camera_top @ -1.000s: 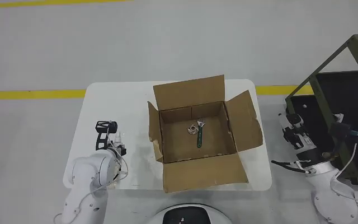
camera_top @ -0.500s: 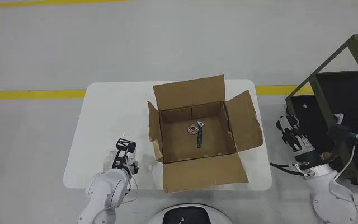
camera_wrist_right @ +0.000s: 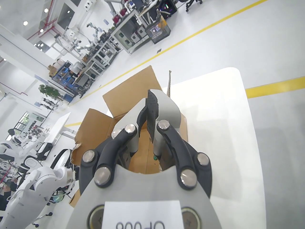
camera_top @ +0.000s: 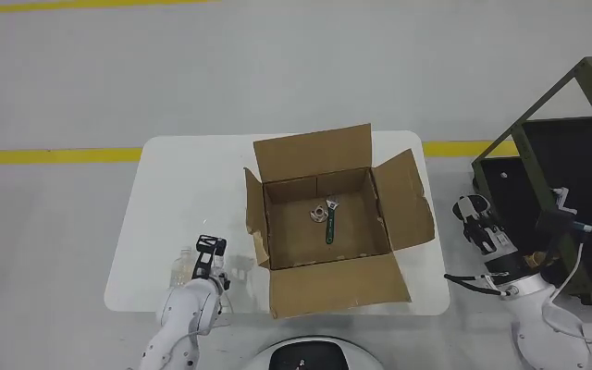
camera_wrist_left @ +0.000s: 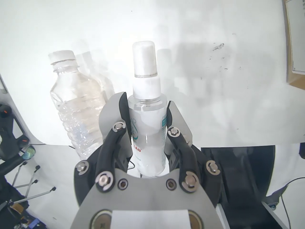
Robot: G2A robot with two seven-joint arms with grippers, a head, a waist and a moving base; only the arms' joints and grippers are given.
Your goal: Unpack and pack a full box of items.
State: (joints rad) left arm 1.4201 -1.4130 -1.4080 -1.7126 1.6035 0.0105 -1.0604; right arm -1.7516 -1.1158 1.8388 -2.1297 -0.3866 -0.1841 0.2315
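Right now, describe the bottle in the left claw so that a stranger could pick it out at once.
On the white table, left of the open cardboard box, are two clear bottles side by side. Take the one in the left claw: a slim spray bottle with a tall white cap, unlike the wider ribbed water bottle with its short screw cap.

My top camera looks straight down on the white round-cornered table (camera_top: 176,185) and open brown cardboard box (camera_top: 314,153). One wrist camera, close behind my left gripper (camera_wrist_left: 147,103), faces tabletop just ahead of the jaws; the other, behind my right gripper (camera_wrist_right: 149,101), looks across the same table and box.
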